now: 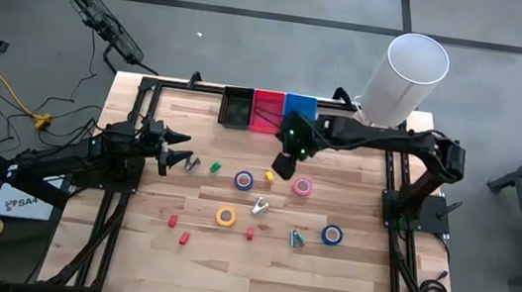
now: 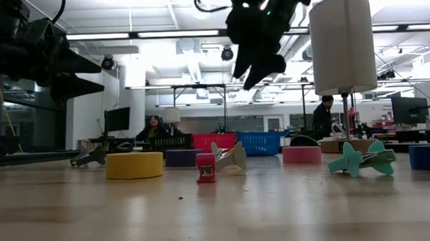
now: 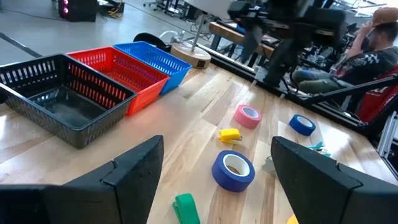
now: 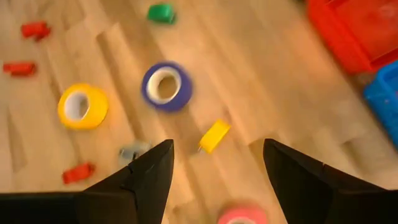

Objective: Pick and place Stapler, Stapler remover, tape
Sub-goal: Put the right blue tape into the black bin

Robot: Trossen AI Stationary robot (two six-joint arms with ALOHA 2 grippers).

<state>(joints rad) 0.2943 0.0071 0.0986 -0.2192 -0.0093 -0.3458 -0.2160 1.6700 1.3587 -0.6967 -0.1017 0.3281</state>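
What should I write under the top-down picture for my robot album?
Right gripper hovers open above tape rolls; left gripper waits open by the table's left edge.

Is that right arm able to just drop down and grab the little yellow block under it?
Probably yes. The right gripper hangs open in the air above the yellow block, and nothing lies on top of the block. The nearest things, the blue tape roll and pink tape roll, sit apart from it.
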